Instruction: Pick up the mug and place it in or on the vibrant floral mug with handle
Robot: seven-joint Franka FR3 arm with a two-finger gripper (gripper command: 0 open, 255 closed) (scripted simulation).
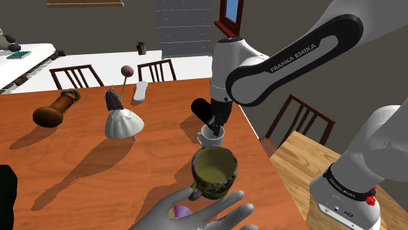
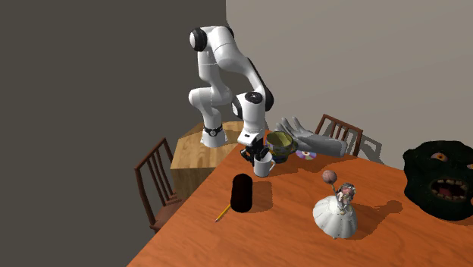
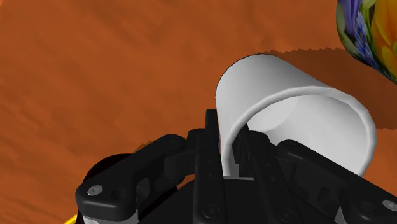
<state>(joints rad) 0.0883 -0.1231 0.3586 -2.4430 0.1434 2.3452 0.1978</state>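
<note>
Shoulder view first: my claw (image 1: 214, 125) comes straight down onto the white mug (image 1: 210, 137), which stands upright with its mouth up and its long axis vertical, the little handle toward this view's left. It sits near the table's edge on the stand side, just beyond the floral mug (image 1: 214, 171), also upright, which stands beside an upturned grey hand (image 1: 196, 212). The table (image 1: 78, 170) is orange-brown wood. On it, farther off, stand a figurine in a white dress (image 1: 123, 121) and a brown wooden piece (image 1: 55, 110), with chairs (image 1: 157, 70) along the far side. Behind are a pale brick column (image 1: 183, 26) and a red-framed window (image 1: 230, 13). My arm (image 1: 288, 59) reads "FRANKA EMIKA" in white. Second exterior view now: the white mug is at the table's far corner beneath my claw, apparently resting on the wood, the floral mug just behind it. A black cylinder (image 2: 242, 193), a pencil (image 2: 222, 213) and a dark mask (image 2: 443, 178) share the top, with plain grey walls around. Wrist view: my fingers are nearly together, pinching the white mug's wall, one finger (image 3: 247, 145) inside the rim and the other outside, so I have it by the lip.
</note>
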